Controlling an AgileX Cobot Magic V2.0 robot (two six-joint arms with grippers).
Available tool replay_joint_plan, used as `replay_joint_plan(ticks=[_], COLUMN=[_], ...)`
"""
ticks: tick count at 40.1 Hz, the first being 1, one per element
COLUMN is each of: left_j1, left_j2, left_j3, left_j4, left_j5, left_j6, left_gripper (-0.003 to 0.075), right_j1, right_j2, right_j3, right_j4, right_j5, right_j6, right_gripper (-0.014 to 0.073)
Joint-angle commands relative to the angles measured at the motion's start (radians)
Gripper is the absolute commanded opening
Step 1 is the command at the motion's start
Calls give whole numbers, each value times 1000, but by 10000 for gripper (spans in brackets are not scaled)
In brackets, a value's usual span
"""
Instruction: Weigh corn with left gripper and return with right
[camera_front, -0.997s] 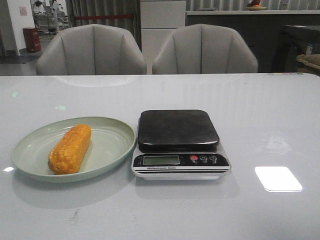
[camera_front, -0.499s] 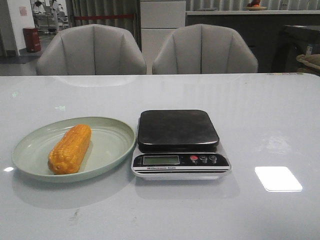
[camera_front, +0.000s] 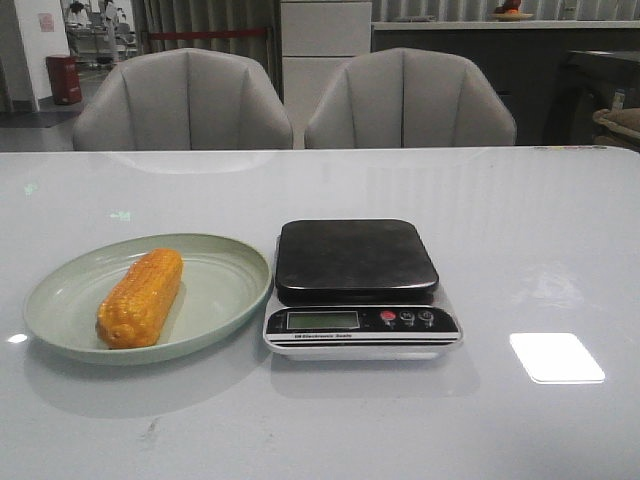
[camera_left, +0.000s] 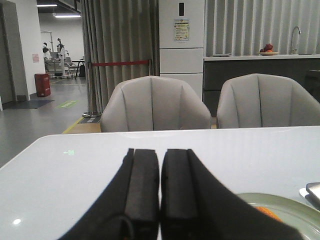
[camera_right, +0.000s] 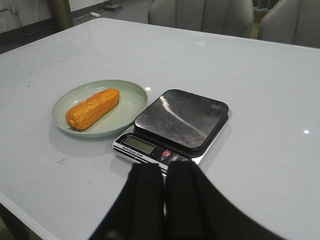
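Corn (camera_front: 140, 298) lies on its side in the pale green plate (camera_front: 225, 262), long axis running front-to-back with a slight tilt, sitting left of the plate's centre. Kernel rows visible, nothing touching it from above. Same cob shows in the right wrist view (camera_right: 93, 108), and only a sliver of orange shows in the left wrist view (camera_left: 265, 212) past the fingers.

Plate rests flat on the white glossy desk (camera_front: 540, 230), on the robot's left side. Its right rim is just beside the scale (camera_front: 360, 288), touching or nearly so; can't tell which.

Scale: dark platform (camera_front: 355, 258) bare, display (camera_front: 322, 320) with no readable digits, three small buttons (camera_front: 406, 318) to the right of it, one red.

Left tool (camera_left: 160, 185): clenched, the two black fingers pressed together with nothing between them, hovering over the desk near the plate's edge. Not seen in the front view.

Right tool (camera_right: 165, 195): also clenched, fingers together and holding nothing, positioned on the near side of the scale, above the desk.

Two grey chairs (camera_front: 185, 100) stand behind the desk's far edge.
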Motion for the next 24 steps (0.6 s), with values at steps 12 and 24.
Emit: replay_joint_plan(ticks=[12,24], left_j1=[3,3], left_j2=[-20,-20], left_j3=[0,0], left_j4=[-10,-10], left_j5=[-78,-78], left_j6=[1,1], left_gripper=[132,132], right_j1=[-255,-376], right_j2=[3,-17], right_j3=[76,192], right_j4=[-39,-41], right_j5=[-270,-394], right_j6=[-11,-11], right_gripper=[167,167])
